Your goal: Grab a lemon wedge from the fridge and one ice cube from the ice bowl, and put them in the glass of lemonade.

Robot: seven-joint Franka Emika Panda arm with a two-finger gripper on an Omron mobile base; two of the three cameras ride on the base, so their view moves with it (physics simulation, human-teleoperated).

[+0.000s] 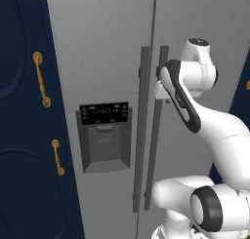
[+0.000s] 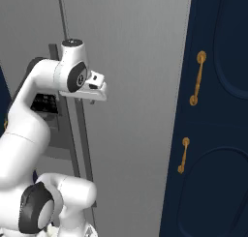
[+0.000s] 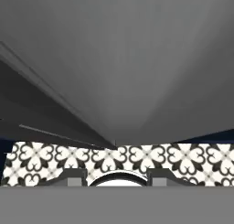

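The grey fridge (image 1: 107,48) (image 2: 135,62) fills the scene with both doors shut. My gripper (image 2: 92,100) hangs right in front of the right door, close beside its long dark handle (image 1: 157,150) (image 2: 81,129) at about upper-handle height. In the left base view my forearm covers most of the hand. The hand view looks down along the door face (image 3: 137,58) to the floor, and my gripper (image 3: 117,176) is open with nothing between its fingertips. The lemon wedge, the ice bowl and the glass of lemonade are out of view.
Navy cabinets with gold handles flank the fridge on the left (image 1: 24,135) and on the right (image 2: 218,110). A black dispenser panel (image 1: 104,113) sits in the left door next to its handle (image 1: 141,135). Patterned floor tiles (image 3: 137,159) lie below.
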